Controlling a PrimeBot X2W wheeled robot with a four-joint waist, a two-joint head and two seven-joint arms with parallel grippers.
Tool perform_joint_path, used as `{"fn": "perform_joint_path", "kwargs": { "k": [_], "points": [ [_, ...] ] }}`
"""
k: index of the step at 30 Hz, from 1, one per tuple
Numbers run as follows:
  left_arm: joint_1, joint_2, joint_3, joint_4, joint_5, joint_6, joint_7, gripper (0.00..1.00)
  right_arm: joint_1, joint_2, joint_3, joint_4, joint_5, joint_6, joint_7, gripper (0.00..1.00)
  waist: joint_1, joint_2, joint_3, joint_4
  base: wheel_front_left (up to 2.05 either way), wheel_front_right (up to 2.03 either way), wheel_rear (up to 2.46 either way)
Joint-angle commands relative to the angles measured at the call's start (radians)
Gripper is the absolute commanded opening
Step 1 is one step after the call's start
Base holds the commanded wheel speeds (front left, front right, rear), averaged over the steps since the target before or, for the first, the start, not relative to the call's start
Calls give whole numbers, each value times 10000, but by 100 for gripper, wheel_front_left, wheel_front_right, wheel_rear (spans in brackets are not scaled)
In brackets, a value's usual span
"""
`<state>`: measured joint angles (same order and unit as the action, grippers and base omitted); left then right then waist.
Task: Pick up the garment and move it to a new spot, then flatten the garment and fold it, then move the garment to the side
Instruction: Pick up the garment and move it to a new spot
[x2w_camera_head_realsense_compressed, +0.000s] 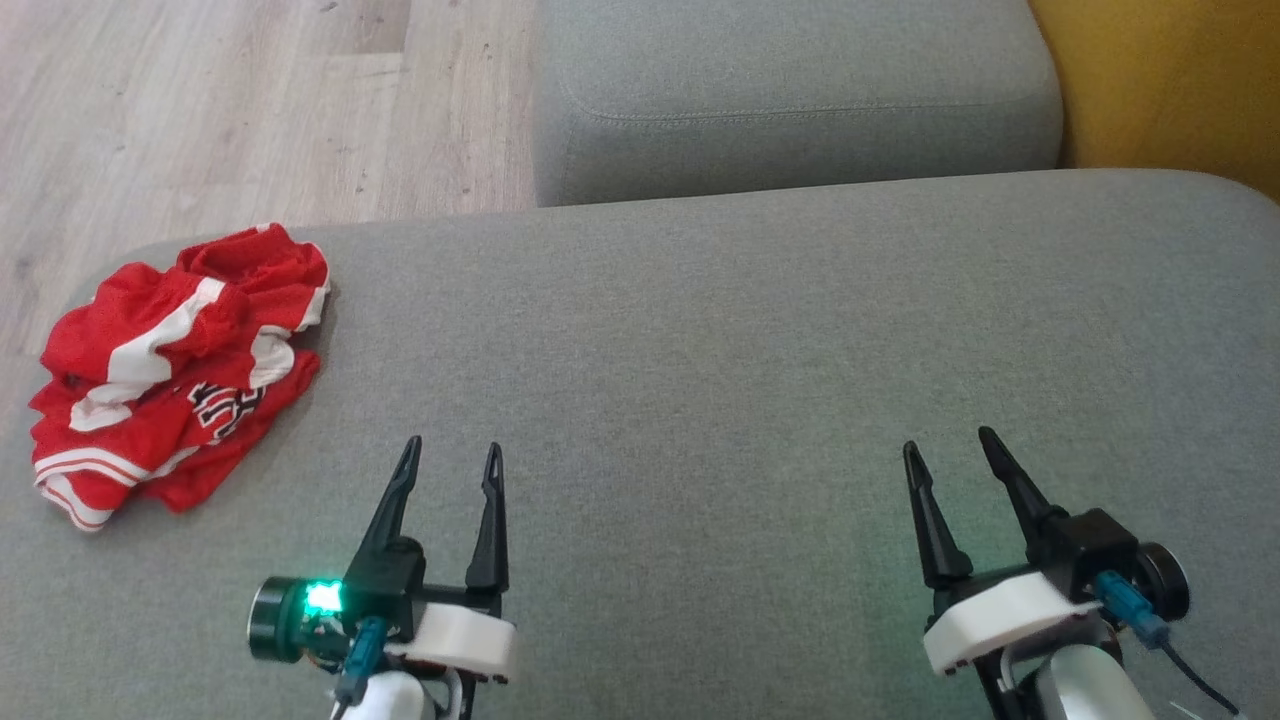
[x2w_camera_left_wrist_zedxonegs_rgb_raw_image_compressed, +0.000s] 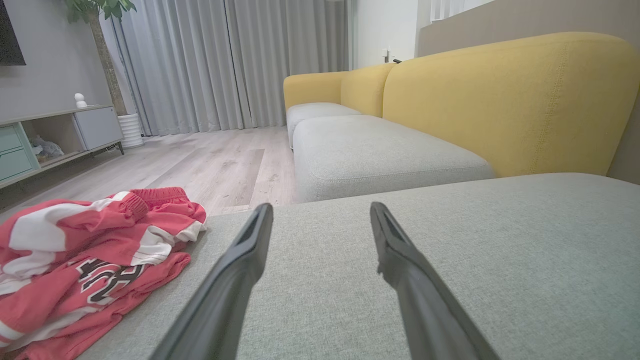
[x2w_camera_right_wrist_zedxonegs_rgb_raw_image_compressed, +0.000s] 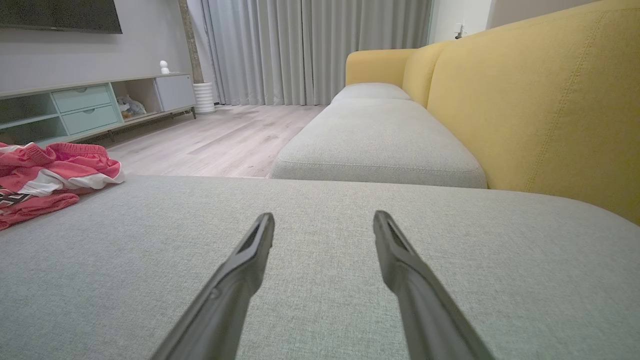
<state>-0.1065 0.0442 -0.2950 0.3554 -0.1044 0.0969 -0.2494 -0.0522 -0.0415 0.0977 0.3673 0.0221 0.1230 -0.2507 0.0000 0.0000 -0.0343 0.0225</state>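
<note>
A red garment with white stripes and dark lettering lies crumpled near the left edge of the grey sofa cushion. My left gripper stands open over the cushion, to the right of the garment and a bit nearer to me, holding nothing. My right gripper is open too, far to the right over bare fabric. In the left wrist view the garment lies left of my open left gripper. The right wrist view shows the garment at the far left edge, well away from my open right gripper.
A second grey seat cushion adjoins the far side. The yellow backrest runs along the right. Wooden floor lies beyond the cushion's left and far edges. A low TV cabinet and curtains stand across the room.
</note>
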Motion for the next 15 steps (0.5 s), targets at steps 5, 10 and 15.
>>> {"fn": "perform_joint_path", "kwargs": {
  "k": [5,10,15],
  "points": [
    [-583,60,276,-152,5,87,-124,100,-503,-87,202,-209,18,77,-111,100,0,0,-32,9,0,0,0],
    [-615,60,203,-19,-8,68,-124,100,-502,-87,115,-180,64,77,-111,100,0,0,-18,142,0,0,0],
    [-758,60,246,106,-71,187,-124,100,-484,-87,119,-177,112,77,-111,100,0,0,173,673,0,0,0]
  ]
}}
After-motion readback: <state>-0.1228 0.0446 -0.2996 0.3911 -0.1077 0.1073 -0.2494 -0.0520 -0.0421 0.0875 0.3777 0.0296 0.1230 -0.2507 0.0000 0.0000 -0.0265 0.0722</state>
